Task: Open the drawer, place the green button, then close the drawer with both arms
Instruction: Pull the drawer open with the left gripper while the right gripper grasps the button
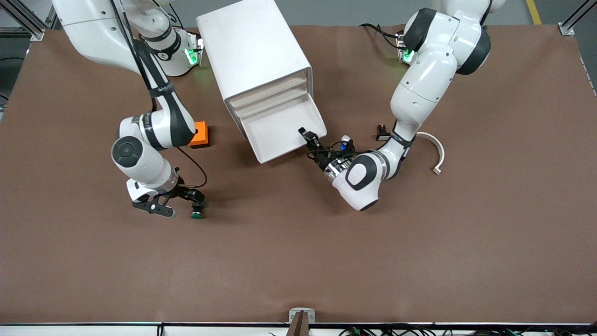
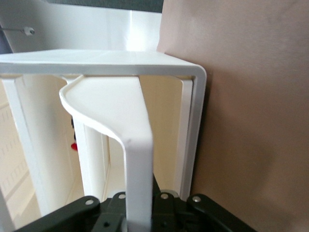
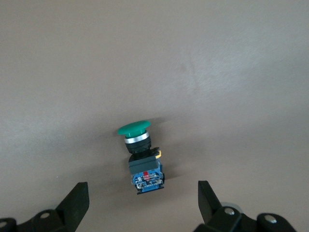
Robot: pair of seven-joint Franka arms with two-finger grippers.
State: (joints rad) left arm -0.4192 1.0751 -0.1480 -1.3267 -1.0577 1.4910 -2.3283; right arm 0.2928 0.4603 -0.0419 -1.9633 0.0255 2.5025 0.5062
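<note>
The drawer (image 1: 280,133), the lowest of the white cabinet (image 1: 254,51), is pulled out and its tray looks empty. My left gripper (image 1: 308,138) is shut on the drawer's front rim; the left wrist view shows the white rim (image 2: 139,159) clamped between the black jaws of the gripper (image 2: 139,215). The button (image 1: 197,214), with a green cap and a black-and-blue body, lies on its side on the brown table toward the right arm's end. My right gripper (image 1: 183,208) is low over it, open and empty. In the right wrist view the button (image 3: 143,162) lies just ahead of the gap of the spread gripper (image 3: 143,200).
An orange cube (image 1: 200,134) sits on the table beside the cabinet, partly hidden by the right arm. A small black part (image 1: 382,135) and a curved white strip (image 1: 436,151) lie toward the left arm's end. The table is covered by a brown mat (image 1: 298,261).
</note>
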